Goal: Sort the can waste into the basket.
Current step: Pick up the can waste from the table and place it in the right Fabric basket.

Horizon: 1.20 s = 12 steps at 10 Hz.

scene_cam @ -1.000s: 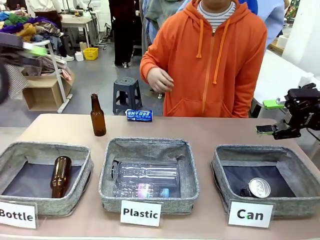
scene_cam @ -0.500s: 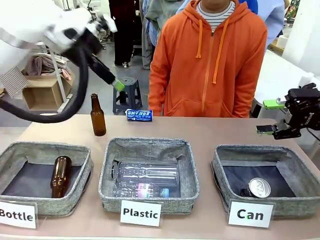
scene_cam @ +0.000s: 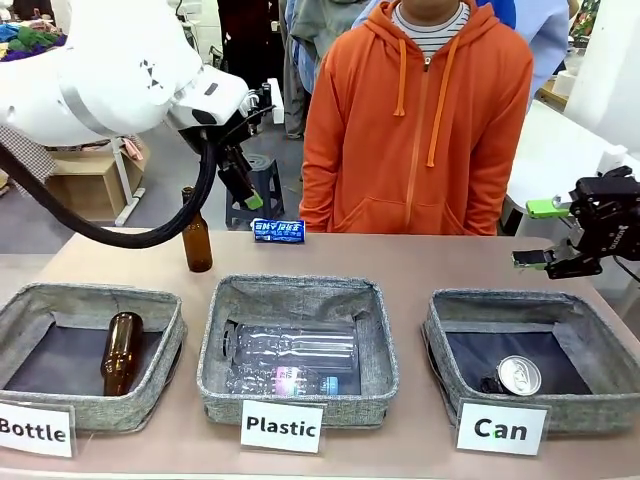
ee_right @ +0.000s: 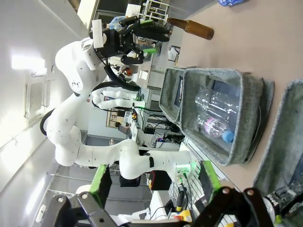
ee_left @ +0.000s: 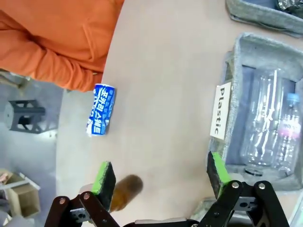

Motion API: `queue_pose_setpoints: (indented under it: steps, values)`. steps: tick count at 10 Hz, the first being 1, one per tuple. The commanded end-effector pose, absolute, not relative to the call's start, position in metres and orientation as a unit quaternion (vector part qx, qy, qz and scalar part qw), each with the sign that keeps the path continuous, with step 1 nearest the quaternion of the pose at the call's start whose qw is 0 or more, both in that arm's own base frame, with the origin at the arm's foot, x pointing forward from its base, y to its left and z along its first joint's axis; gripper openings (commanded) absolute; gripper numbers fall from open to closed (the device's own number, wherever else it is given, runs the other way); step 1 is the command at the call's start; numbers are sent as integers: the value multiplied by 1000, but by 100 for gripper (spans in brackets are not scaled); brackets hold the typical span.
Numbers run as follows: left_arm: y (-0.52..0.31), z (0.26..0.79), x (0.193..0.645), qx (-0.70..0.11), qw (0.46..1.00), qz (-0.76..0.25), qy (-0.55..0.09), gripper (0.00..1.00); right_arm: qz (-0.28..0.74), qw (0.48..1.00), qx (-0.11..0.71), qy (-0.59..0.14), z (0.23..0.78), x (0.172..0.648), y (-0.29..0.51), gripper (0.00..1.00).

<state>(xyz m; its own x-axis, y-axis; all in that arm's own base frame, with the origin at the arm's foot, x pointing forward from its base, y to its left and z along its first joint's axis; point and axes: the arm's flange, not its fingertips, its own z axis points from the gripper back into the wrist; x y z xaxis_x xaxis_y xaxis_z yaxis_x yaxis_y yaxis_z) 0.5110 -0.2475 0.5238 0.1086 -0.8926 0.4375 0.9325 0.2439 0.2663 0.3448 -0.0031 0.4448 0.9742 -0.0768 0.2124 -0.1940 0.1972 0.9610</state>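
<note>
Nearest, at the tabletop's (scene_cam: 420,262) 4 o'clock, the basket (scene_cam: 443,352) carded "Can" holds a silver-topped can (scene_cam: 518,376) on its dark lining. At 3 o'clock, beyond the basket, the right tool (scene_cam: 538,233) hangs with pads spread, empty. Farther, near 11 o'clock, the left tool (ee_left: 161,171) hovers wide open and empty, above and between an upright brown bottle (scene_cam: 195,232) and the blue can (scene_cam: 278,231), which lies on its side at the far edge, 12 o'clock.

Left arm (scene_cam: 110,60): white, raised, reaching in from the left, wrist angled downward.
Left gripper (ee_left: 161,176): black, green pads, jaws wide apart, empty.
Right gripper (scene_cam: 538,234): black, green pads, jaws apart, empty, pointing sideways.
</note>
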Motion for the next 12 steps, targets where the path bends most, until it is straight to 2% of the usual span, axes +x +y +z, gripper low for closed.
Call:
queue_pose_setpoints:
  steps: [1,4,5,7,9,10,12]
  values:
    - [-242,530,502,-59,745,-612,-259,100,34,761,640,-106,449,345,0,100]
    - [-248,526,507,-46,745,-613,-260,100,34,761,640,-106,449,345,0,100]
    - [-259,531,517,6,741,-610,-279,100,34,761,640,-106,449,345,0,100]
    - [-286,559,589,31,724,-642,-250,100,34,761,640,-106,449,345,0,100]
    - [-300,570,636,68,725,-643,-236,100,34,761,640,-106,449,345,0,100]
    - [-274,588,632,33,718,-652,-241,100,34,761,640,-106,449,345,0,100]
    - [-149,666,552,-28,716,-626,-307,100,34,761,640,-106,449,345,0,100]
